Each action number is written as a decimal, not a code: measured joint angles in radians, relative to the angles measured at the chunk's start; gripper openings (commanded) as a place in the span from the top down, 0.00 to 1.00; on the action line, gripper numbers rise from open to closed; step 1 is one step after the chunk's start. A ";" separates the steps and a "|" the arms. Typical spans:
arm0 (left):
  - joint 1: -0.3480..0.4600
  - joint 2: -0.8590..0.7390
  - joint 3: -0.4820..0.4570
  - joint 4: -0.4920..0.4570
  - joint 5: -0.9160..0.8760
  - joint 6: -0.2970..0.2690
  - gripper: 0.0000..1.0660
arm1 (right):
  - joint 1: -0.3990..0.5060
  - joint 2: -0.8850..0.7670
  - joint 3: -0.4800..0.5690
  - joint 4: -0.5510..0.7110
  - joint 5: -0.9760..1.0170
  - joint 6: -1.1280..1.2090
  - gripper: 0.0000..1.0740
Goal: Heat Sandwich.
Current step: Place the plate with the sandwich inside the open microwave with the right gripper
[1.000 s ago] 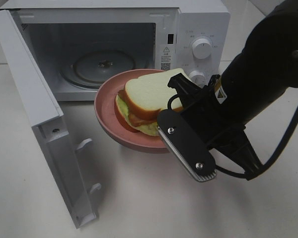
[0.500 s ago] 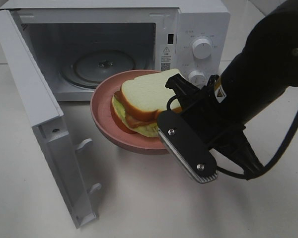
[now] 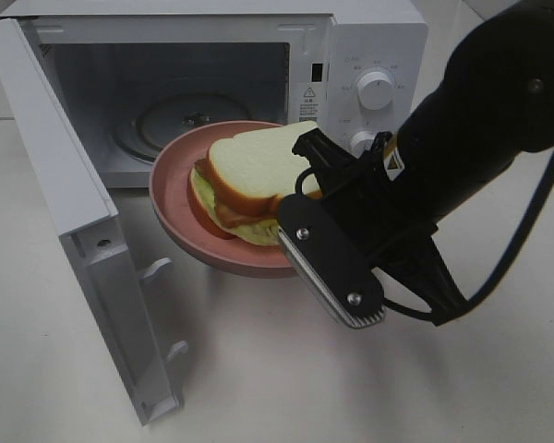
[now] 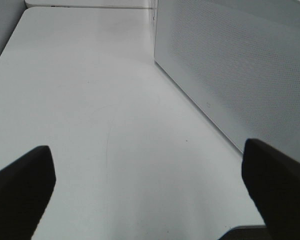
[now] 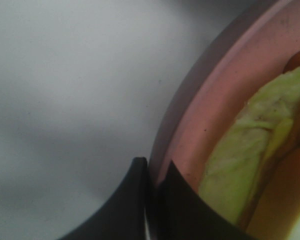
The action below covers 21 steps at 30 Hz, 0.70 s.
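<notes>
The left gripper (image 4: 150, 200) is wide open over the white table (image 4: 90, 100), near a white wall (image 4: 240, 65) full of tiny dots.

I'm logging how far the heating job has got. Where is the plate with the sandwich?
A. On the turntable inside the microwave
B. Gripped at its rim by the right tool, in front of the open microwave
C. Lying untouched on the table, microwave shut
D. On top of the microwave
B: the right tool pinches the rim of the plate, which carries the sandwich, in front of the open microwave; its turntable is bare.
</notes>
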 measured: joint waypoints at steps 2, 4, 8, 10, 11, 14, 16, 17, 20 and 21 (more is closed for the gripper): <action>0.000 0.000 0.000 0.000 0.000 0.000 0.10 | 0.000 0.026 -0.036 0.015 -0.001 -0.004 1.00; 0.000 0.000 0.000 0.000 0.000 0.000 0.10 | 0.000 0.034 -0.047 0.016 -0.001 -0.005 1.00; 0.000 0.000 0.000 0.000 0.000 0.000 0.10 | 0.000 0.075 -0.101 0.020 0.011 -0.007 1.00; 0.000 0.000 0.000 0.000 0.000 0.000 0.10 | 0.000 0.094 -0.124 0.027 0.014 -0.011 1.00; 0.000 0.000 0.000 0.000 0.000 0.000 0.10 | 0.000 0.112 -0.147 0.035 0.023 -0.014 1.00; 0.000 0.000 0.000 0.000 0.000 0.000 0.10 | 0.000 0.131 -0.172 0.039 0.032 -0.016 1.00; 0.000 0.000 0.000 0.000 0.000 0.000 0.10 | 0.000 0.164 -0.213 0.044 0.047 -0.020 1.00; 0.000 0.000 0.000 0.000 0.000 0.000 0.10 | 0.000 0.164 -0.213 0.044 0.047 -0.020 1.00; 0.000 0.000 0.000 0.000 0.000 0.000 0.10 | 0.000 0.204 -0.258 0.044 0.063 -0.020 1.00; 0.000 0.000 0.000 0.000 0.000 0.000 0.10 | 0.000 0.214 -0.271 0.044 0.067 -0.020 1.00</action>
